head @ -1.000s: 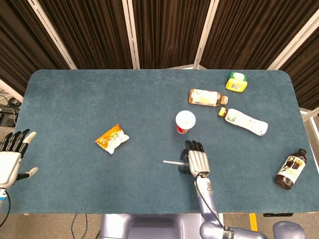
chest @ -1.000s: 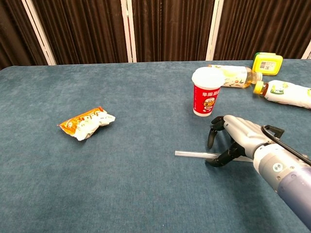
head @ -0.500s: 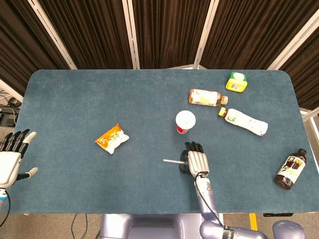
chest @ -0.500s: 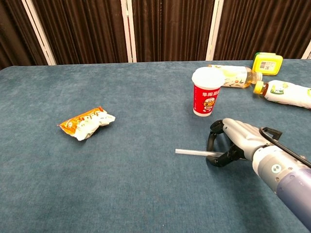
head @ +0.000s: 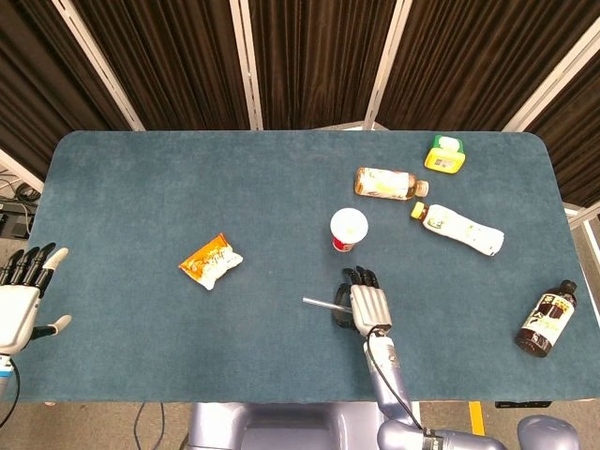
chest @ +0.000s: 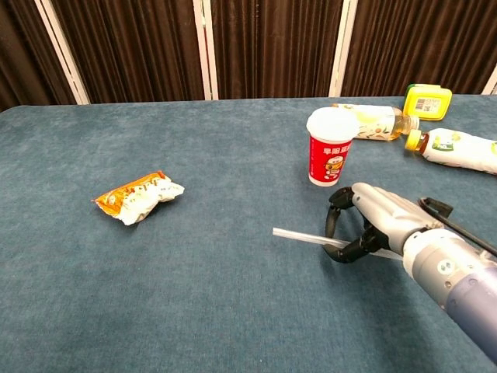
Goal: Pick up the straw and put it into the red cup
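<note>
A clear straw [chest: 299,236] [head: 319,304] is pinched in my right hand [chest: 373,225] [head: 367,305], its free end pointing left and raised slightly off the blue table. The red cup [chest: 330,148] [head: 348,230], with a white rim and a cartoon print, stands upright just beyond that hand. My left hand [head: 23,295] hangs open off the table's left edge, holding nothing; the chest view does not show it.
An orange snack packet [head: 211,261] [chest: 140,196] lies left of centre. Two bottles [head: 386,183] [head: 459,228] lie on their sides at the back right beside a yellow-green container [head: 444,153]. A dark bottle [head: 546,320] lies near the right edge.
The right hand closed on the straw and lifted it a little; the straw's free end rose and shifted slightly left. The left hand stayed still.
</note>
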Motion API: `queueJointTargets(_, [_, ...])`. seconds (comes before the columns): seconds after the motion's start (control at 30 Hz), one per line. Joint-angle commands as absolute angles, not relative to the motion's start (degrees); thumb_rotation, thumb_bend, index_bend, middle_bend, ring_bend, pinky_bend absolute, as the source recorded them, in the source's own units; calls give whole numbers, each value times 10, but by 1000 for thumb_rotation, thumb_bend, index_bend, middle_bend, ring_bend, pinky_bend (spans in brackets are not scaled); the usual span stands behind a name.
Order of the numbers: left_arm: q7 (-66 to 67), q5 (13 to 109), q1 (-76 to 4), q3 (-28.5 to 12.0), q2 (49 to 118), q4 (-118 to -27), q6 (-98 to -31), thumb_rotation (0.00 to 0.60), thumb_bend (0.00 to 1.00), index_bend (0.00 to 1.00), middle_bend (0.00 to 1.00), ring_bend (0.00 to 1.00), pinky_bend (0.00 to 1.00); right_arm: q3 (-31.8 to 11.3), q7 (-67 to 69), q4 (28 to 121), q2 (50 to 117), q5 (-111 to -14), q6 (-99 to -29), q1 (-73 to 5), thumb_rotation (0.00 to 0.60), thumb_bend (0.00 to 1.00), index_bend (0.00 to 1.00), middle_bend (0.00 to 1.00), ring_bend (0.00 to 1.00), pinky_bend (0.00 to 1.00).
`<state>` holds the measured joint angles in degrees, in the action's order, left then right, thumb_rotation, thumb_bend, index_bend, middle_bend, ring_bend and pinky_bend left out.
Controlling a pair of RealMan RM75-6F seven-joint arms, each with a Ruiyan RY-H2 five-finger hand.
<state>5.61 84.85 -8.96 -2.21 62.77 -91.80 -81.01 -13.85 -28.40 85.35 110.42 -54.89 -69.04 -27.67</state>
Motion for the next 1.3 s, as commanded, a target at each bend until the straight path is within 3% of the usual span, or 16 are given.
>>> queueJointTargets(0.03, [56, 849, -89, -22, 628, -918, -810, 600, 79, 0, 0, 0, 0, -137, -261, 889, 1086, -572, -704, -268, 600, 371, 577, 171, 0, 0])
queueJointTargets(0.23, [58, 849, -89, -22, 628, -918, -811, 600, 78, 0, 0, 0, 0, -162, -207, 971, 1047, -598, -740, -246, 600, 371, 577, 173, 0, 0])
queueJointTargets(0.57, [61, 848, -89, -23, 630, -918, -812, 600, 80, 0, 0, 0, 0, -309, -2, 1076, 993, -578, -758, -224, 600, 371, 591, 197, 0, 0])
queueJointTargets(0.97, [64, 846, -90, -24, 630, -919, -811, 600, 79, 0, 0, 0, 0, -476, 241, 1010, 1023, -478, -700, -274, 600, 364, 621, 237, 0, 0])
queueJointTargets(1.13, [64, 844, -91, -25, 630, -920, -808, 600, 79, 0, 0, 0, 0, -501, 296, 968, 1042, -454, -679, -300, 600, 354, 634, 249, 0, 0])
queueJointTargets(1.3, [63, 841, -92, -25, 628, -922, -805, 600, 79, 0, 0, 0, 0, -499, 331, 921, 1067, -463, -672, -330, 600, 351, 644, 256, 0, 0])
